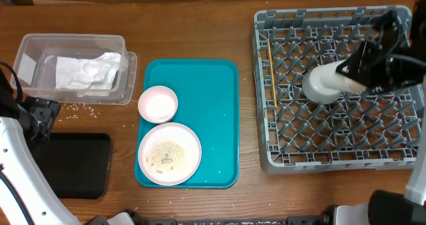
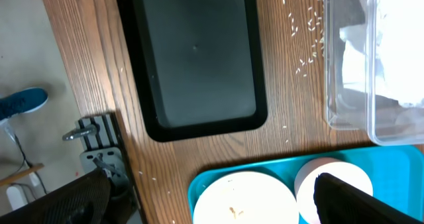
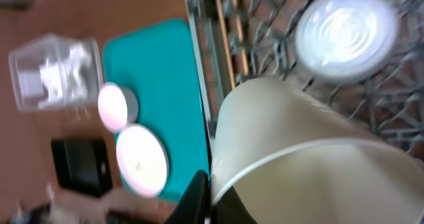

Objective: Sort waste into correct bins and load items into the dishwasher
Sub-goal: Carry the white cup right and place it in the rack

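My right gripper (image 1: 346,72) is shut on the rim of a white cup (image 1: 323,85) and holds it over the grey dish rack (image 1: 266,152); the cup fills the right wrist view (image 3: 298,144). Another white cup (image 3: 348,35) sits upside down in the rack, next to the chopsticks (image 1: 273,85). The small pink bowl (image 1: 158,104) and the large plate (image 1: 169,153), with rice on it, stand on the teal tray (image 1: 213,118). My left gripper (image 1: 36,118) is open and empty above the table's left side, its fingers (image 2: 205,207) wide apart.
The clear tub (image 1: 30,48) at the back left holds crumpled white napkins (image 1: 86,72). The black tray (image 1: 73,165) lies at the front left. Loose rice grains (image 1: 76,107) lie on the wood between them, also in the left wrist view (image 2: 308,48).
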Controlling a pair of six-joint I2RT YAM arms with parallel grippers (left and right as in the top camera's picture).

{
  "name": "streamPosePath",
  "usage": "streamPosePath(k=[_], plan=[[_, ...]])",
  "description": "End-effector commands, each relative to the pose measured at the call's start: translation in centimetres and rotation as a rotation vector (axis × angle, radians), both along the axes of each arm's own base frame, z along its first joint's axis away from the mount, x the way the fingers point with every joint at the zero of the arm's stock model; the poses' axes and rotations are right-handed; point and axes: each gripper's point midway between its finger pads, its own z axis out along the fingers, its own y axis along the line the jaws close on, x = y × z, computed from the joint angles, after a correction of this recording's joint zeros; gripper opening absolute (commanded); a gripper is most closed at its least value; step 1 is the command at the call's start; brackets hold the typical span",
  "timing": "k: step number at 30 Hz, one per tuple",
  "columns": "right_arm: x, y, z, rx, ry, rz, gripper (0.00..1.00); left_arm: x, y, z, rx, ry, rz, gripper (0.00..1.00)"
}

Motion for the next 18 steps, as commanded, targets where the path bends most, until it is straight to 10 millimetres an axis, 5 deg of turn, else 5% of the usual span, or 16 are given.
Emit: streamPosePath(k=[1,6,18], plan=[[0.3,2.7,-2.2,0.223,-0.058,0.201,0.04,0.1,0.1,0.3,0.008,-0.011,0.012,1.0],[0.7,4.9,-5.9,0.533,-0.118,0.318,0.04,0.1,0.1,0.3,0.008,-0.011,0.013,1.0],[3.2,1.6,-14.6,0.644,0.083,0.168,0.04,0.1,0.1,0.3,0.008,-0.011,0.013,1.0]])
